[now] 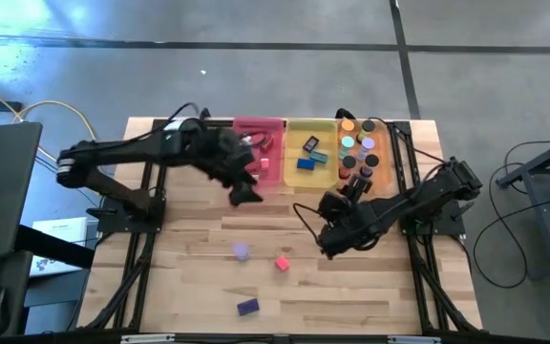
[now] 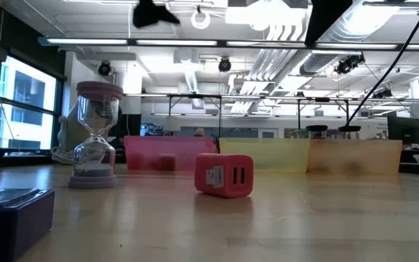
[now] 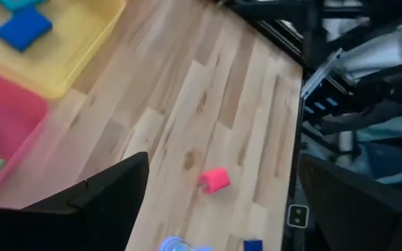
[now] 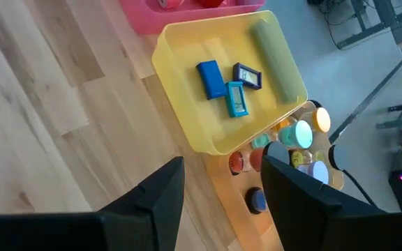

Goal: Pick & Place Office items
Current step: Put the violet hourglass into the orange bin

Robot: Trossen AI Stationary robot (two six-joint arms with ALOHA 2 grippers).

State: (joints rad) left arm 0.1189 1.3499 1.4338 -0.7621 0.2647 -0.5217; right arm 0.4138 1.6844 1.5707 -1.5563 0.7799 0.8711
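Note:
Three office items lie loose on the wooden table: a lavender hourglass standing upright, a red block and a purple block. My left gripper hangs open above the table, just in front of the pink tray, with nothing between its fingers. My right gripper is held open in the air over the near edge of the yellow tray and the orange tray. It holds nothing.
The three trays stand side by side along the far edge. The pink one holds red and pink pieces. Blue and teal blocks lie in the yellow one, and hourglasses with round caps fill the orange one. Bare wood lies around the loose items.

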